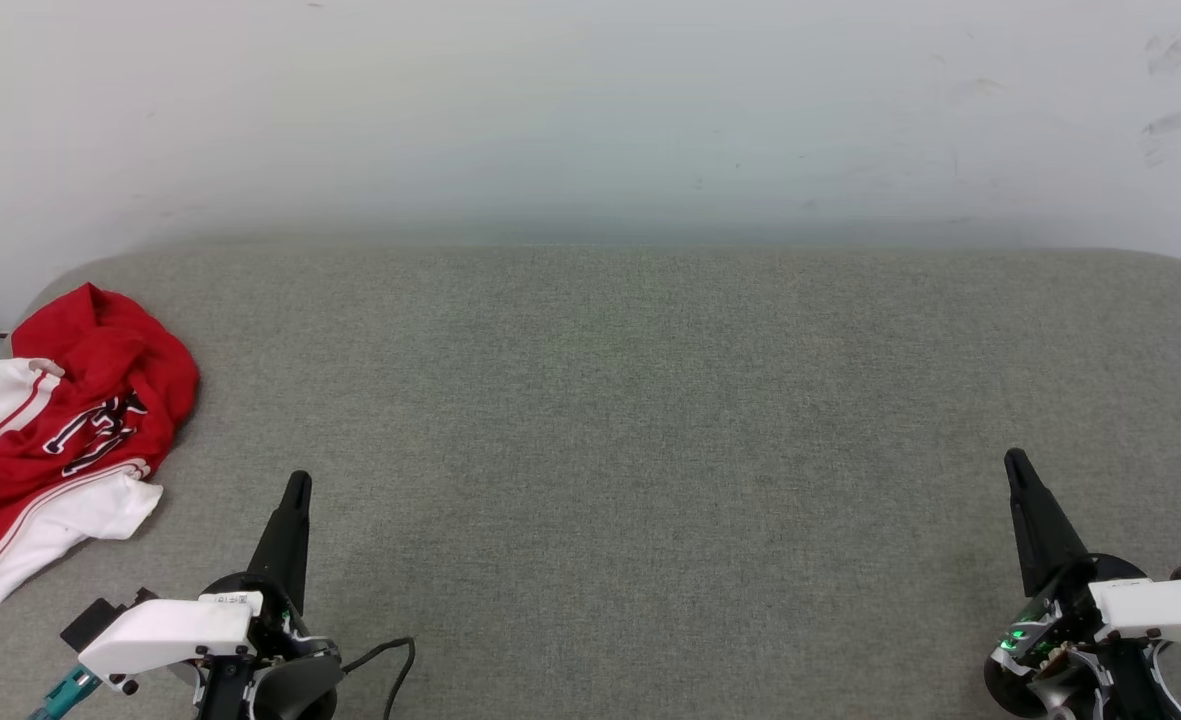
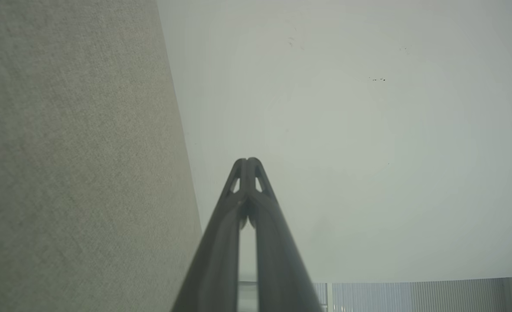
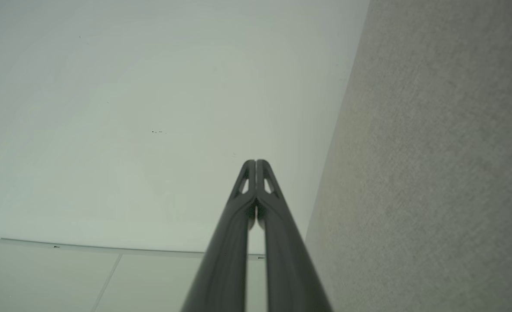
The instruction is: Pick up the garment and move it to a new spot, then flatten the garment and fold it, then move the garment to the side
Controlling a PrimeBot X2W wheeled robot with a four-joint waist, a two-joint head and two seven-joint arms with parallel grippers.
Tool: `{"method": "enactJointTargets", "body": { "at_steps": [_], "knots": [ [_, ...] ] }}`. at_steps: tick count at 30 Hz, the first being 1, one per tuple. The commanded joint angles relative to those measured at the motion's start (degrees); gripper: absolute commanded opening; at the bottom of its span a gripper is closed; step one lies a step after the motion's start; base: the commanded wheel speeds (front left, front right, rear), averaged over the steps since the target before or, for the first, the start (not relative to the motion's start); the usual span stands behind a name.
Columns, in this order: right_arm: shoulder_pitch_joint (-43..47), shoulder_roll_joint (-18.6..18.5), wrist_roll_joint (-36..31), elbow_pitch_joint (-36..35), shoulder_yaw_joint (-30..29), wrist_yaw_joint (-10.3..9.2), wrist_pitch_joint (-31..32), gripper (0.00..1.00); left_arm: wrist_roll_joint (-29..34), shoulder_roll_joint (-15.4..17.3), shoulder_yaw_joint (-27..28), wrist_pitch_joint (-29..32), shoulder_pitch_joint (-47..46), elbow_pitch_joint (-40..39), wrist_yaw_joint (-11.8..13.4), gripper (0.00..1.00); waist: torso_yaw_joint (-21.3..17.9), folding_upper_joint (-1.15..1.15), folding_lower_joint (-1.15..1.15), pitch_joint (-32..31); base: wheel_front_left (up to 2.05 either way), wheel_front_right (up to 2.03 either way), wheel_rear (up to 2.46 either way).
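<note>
The left claw [image 1: 296, 490] sits low on the robot's left. Its two dark fingers [image 2: 221, 242] are pressed together at the tips, pointing forward and leaning slightly inward. The right claw [image 1: 1016, 468] mirrors it low on the right, tips likewise touching and leaning inward. Both are empty and at about the same height.

Logged shirt [image 1: 70, 420] as bright red with white sleeves, red-and-white striped trim and black letters outlined in white. Noted tabletop [image 1: 650, 450] as flecked grey-green woven cloth, wall [image 1: 590, 100] as pale off-white with faint dark scuffs. Recorded dark grey-black fingers [image 1: 285, 545] on left gripper [image 1: 298, 482] and right gripper [image 1: 1012, 458], white covers [image 1: 165, 630] behind both, teal plug [image 1: 58, 692] and black cable [image 1: 395, 660] at lower left, green glow [image 1: 1018, 634] by the right one.
</note>
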Motion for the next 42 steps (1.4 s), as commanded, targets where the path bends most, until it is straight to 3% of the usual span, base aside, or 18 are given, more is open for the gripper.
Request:
{"method": "enactJointTargets", "body": {
  "at_steps": [1, 42],
  "knots": [
    [-0.71, 0.26, -0.28, 0.04, 0.01, -0.02, 0.06, 0.0, 0.06, -0.07, 0.15, 0.11, -0.42, 0.03, -0.14, 0.0, 0.0, 0.0, 0.0, 0.0, 0.0, 0.0, 0.0],
    [-0.71, 0.26, -0.27, 0.04, 0.02, -0.02, 0.05, 0.0, 0.05, -0.07, 0.13, 0.09, -0.42, 0.03, -0.14, 0.0, 0.0, 0.0, 0.0, 0.0, 0.0, 0.0, 0.0]
  ]
}}
